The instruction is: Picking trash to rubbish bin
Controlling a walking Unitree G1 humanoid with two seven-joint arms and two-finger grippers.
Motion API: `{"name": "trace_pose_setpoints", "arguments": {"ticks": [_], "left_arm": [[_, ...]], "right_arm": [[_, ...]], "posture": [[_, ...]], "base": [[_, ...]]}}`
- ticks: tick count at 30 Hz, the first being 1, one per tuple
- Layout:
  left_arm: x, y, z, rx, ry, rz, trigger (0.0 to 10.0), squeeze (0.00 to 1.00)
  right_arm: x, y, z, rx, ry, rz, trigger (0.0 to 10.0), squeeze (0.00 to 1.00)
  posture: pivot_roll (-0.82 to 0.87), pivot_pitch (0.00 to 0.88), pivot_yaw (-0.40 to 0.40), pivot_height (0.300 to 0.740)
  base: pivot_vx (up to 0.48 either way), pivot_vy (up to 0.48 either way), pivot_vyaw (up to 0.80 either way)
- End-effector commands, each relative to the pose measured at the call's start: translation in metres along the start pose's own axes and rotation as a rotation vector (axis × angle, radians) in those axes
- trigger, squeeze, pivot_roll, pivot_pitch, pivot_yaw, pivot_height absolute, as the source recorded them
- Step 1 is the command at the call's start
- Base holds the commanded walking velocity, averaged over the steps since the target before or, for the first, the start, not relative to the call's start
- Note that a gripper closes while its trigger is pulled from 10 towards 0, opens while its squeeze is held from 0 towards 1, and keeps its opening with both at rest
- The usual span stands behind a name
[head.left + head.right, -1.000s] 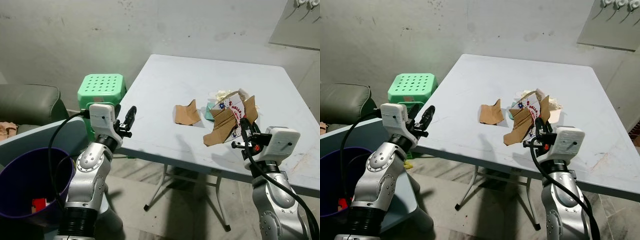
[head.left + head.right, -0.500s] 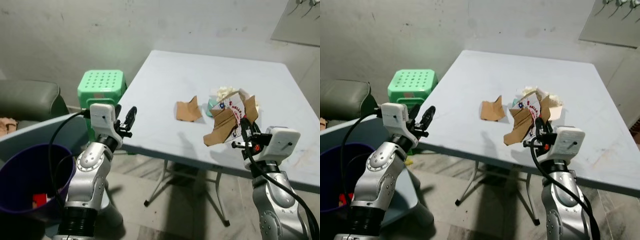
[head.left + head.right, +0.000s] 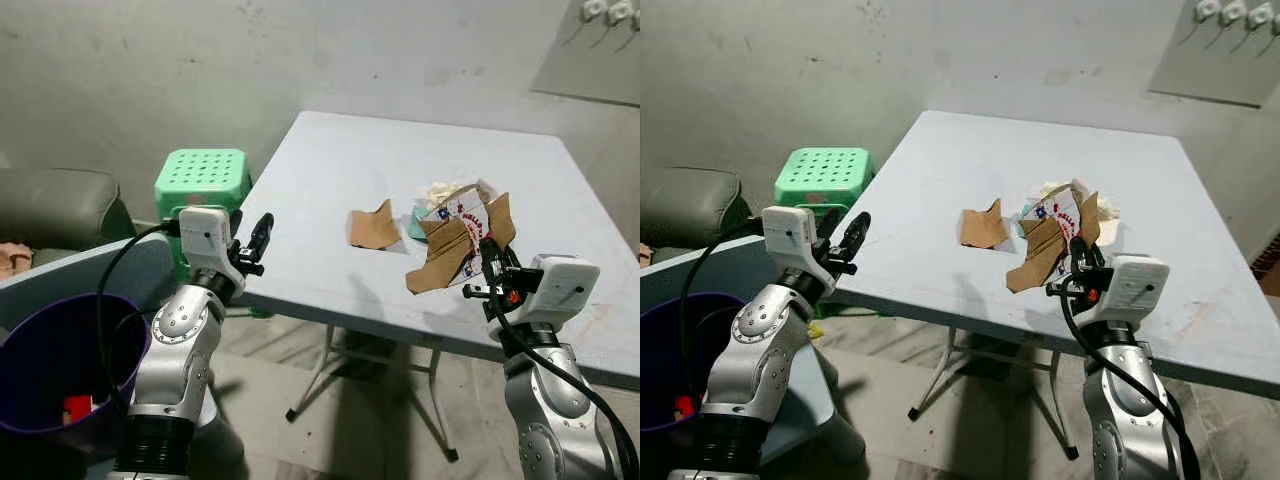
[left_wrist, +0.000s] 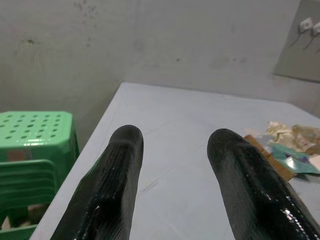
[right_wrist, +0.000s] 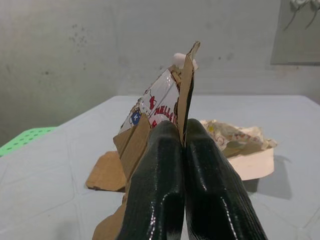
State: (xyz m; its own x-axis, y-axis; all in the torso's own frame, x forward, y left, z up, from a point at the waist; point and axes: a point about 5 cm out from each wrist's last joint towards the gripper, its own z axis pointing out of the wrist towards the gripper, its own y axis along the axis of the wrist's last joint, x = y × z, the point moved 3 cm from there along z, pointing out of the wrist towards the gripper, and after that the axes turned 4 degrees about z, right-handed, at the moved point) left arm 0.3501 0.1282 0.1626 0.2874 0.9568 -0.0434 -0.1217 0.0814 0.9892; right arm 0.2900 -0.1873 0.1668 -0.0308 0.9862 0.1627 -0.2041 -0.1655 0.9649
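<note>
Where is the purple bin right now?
The purple bin sits low on the robot's left, beside its left arm, near the green stool.

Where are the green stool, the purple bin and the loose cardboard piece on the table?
green stool [image 3: 202,170], left eye view, on its perforated top.
purple bin [image 3: 130,335], left eye view, on its rim.
cardboard piece [image 3: 983,228], right eye view, on its flat middle.

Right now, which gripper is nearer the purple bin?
Left. The left gripper hovers open at the table's near-left corner, to the right of the purple bin; the right gripper is across the table, shut on torn cardboard.
</note>
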Motion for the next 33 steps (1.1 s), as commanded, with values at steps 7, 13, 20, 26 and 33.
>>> {"name": "trace_pose_setpoints", "arguments": {"ticks": [7, 13, 20, 26, 33], "left_arm": [[0.0005, 0.0039, -0.0001, -0.011, 0.005, -0.003, 10.0, 0.0], [0.0017, 0.0043, -0.0007, -0.01, 0.01, -0.001, 10.0, 0.0], [0.0031, 0.0045, -0.0015, -0.008, 0.014, -0.007, 10.0, 0.0], [0.0031, 0.0043, -0.0014, -0.006, 0.013, -0.011, 10.0, 0.0], [0.0032, 0.0043, -0.0009, -0.003, 0.015, -0.013, 10.0, 0.0]], "right_arm": [[0.0007, 0.0057, -0.0006, -0.015, 0.004, 0.006, 10.0, 0.0], [0.0019, 0.0033, -0.0005, 0.003, 0.02, 0.004, 10.0, 0.0], [0.0033, 0.0014, -0.0011, 0.021, 0.037, -0.018, 10.0, 0.0], [0.0039, 0.0016, -0.0007, 0.024, 0.042, -0.022, 10.0, 0.0], [0.0036, 0.0011, -0.0008, 0.03, 0.042, -0.025, 10.0, 0.0]], "posture": [[-0.07, 0.0, -0.021, 0.74], [-0.06, 0.0, -0.022, 0.74], [-0.06, 0.0, -0.023, 0.74], [-0.06, 0.0, -0.022, 0.74], [-0.06, 0.0, -0.021, 0.74]], "base": [[-0.074, 0.0, 0.0], [0.0, 0.0, 0.0], [0.0, 0.0, 0.3], [0.0, 0.0, 0.8], [0.0, 0.0, 0.8]]}}
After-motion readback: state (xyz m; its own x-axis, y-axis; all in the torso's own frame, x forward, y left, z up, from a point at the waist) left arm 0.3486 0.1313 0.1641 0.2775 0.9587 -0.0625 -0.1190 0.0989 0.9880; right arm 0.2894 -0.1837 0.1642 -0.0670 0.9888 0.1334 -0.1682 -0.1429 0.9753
